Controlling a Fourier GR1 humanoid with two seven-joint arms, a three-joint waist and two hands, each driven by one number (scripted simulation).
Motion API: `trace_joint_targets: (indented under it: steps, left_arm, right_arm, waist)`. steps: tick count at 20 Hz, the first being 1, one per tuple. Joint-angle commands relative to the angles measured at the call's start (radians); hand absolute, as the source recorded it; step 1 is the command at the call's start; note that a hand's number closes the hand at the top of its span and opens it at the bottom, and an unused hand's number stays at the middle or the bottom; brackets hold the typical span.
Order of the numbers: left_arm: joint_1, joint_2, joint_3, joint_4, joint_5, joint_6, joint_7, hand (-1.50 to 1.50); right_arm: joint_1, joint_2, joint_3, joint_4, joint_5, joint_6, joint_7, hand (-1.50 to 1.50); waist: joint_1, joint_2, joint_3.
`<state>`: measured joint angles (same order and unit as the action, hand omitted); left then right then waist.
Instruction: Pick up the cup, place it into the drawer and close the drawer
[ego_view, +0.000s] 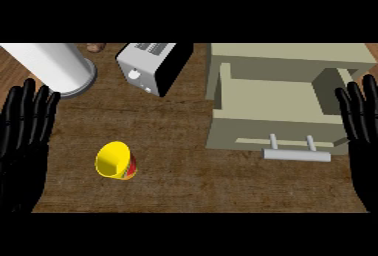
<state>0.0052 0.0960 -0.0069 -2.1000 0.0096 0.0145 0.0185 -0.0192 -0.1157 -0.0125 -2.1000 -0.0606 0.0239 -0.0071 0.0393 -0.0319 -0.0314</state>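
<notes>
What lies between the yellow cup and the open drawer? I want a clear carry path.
Nothing: in the head view, only bare brown counter separates the cup from the drawer.

Premises: a kitchen. Evidence: a silver-and-black toaster (151, 67) stands on a brown wood-grain bench (221, 185) near a white upright roll (57, 67); a beige drawer unit (284, 100) with bar handle (297, 155) stands pulled open.
</notes>
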Motion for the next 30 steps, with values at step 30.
trace_joint_targets:
  steps: [30]
  left_arm:
    - [0.057,0.065,0.015,0.071,0.502,-0.446,0.112,-1.5]
  right_arm:
    - [-0.103,0.012,-0.029,0.039,-0.092,0.051,0.171,-1.5]
  waist:
    - [-0.038,0.031,0.031]
